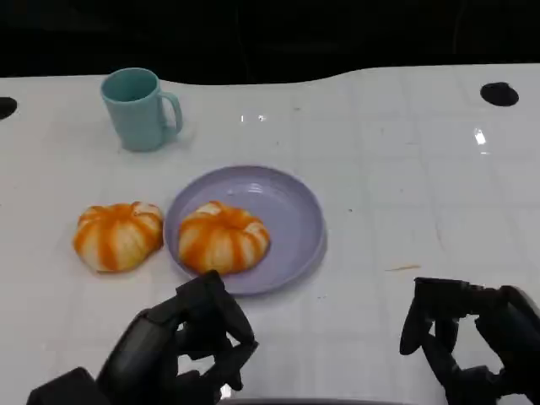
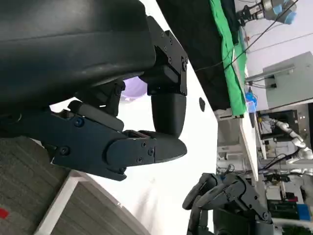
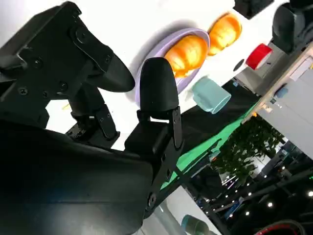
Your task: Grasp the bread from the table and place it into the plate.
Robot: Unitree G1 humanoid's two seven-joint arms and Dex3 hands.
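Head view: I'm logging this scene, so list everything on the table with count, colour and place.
Bread: 2, orange and white; one in the plate, one on the table left of the plate.
Plate: 1, lilac, table centre.
Mug: 1, teal, behind the bread on the table.
Table: 1, white.
Left hand: 1, black, near edge, holds nothing.
Right hand: 1, black, near edge, holds nothing.

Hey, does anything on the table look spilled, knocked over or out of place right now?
Nothing spilled or tipped. The teal mug stands upright. One bread sits in the purple plate; a second bread lies on the table beside its rim, still outside it.
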